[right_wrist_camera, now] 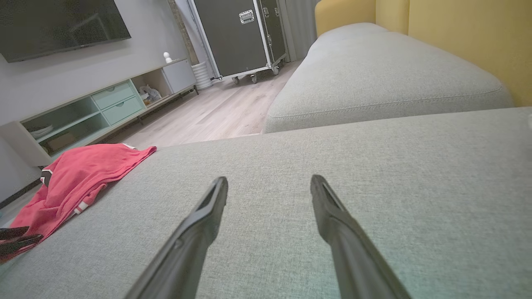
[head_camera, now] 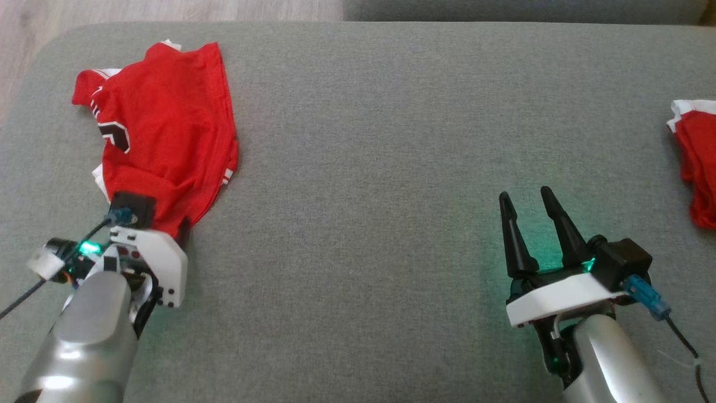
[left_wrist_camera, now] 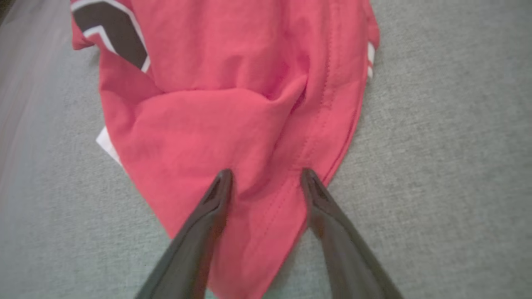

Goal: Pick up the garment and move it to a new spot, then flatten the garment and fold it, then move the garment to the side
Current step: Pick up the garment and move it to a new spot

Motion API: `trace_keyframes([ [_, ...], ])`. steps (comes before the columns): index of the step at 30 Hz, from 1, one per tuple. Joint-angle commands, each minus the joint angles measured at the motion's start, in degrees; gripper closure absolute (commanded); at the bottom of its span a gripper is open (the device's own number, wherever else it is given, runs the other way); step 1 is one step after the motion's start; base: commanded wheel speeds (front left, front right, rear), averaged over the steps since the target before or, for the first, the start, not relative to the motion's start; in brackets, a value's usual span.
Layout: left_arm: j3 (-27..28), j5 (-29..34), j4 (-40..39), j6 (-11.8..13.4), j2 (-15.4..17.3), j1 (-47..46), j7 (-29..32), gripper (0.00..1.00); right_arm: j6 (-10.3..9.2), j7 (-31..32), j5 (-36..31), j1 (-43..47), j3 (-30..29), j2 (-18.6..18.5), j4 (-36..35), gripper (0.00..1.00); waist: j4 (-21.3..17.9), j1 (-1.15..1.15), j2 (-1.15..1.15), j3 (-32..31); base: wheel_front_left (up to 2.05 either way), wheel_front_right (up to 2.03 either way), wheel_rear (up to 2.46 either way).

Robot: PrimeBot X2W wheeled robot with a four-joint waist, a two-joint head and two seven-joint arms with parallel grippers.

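1. L gripper (left_wrist_camera: 266, 178): fingers spread wide, nothing clamped, tips over near corner of red garment (left_wrist_camera: 232, 104).
2. R gripper (head_camera: 523, 197): spread wide, empty, over bare fabric.
3. Red garment crumpled at far-left of grey sofa cushion (head_camera: 363, 140); second red cloth (head_camera: 696, 162) at right edge.
4. Beyond: wood floor (right_wrist_camera: 208, 112), wall TV (right_wrist_camera: 58, 20), low cabinet (right_wrist_camera: 112, 101) w/ teal drawers, black wheeled case (right_wrist_camera: 241, 37), yellow backrest (right_wrist_camera: 469, 37).

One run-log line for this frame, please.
phase: pre-grasp | left gripper: open, over near corner of red garment | right gripper: open, over grey cushion | garment: crumpled, lying on cushion
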Motion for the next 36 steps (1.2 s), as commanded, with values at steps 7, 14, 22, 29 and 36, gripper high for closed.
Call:
trace_keyframes([
  [7, -1.87, -4.5, -0.43, 0.1, 1.62, -1.34, -1.25, 1.0, -0.04, -0.61, 0.28, -2.05, 0.95, -0.05, -1.81, 0.0, -0.43, 0.0, 0.0, -0.97, 0.0, 0.0, 0.0],
  [14, -0.43, -8.34, -5.42, 0.1, 1.66, -2.11, -15.66, 1.0, -0.04, -0.61, 1.17, -1.72, 1.17, -0.05, -1.41, 0.0, -1.57, 0.0, 0.0, -4.09, 0.0, 0.0, 0.0],
  [22, 0.36, -9.19, -16.16, 0.95, -2.47, -2.78, -23.74, 1.0, -0.04, -0.61, 1.87, -0.99, 1.08, -0.05, -1.29, 0.0, -3.78, 0.0, 0.0, -6.39, 0.0, 0.0, 0.0],
  [29, -1.53, -7.26, -25.56, 1.85, -7.52, -2.7, -24.3, 1.0, -0.04, -0.61, 2.51, -1.31, 1.47, -0.05, -1.79, 0.0, -7.53, 0.0, 0.0, -6.23, 0.0, 0.0, 0.0],
  [36, -4.64, -5.32, -27.69, 2.66, -11.75, -5.29, -24.35, 1.0, -0.04, -0.61, 3.17, -2.61, 1.93, -0.05, -2.71, 0.0, -12.75, 0.0, 0.0, -3.61, 0.0, 0.0, 0.0],
])
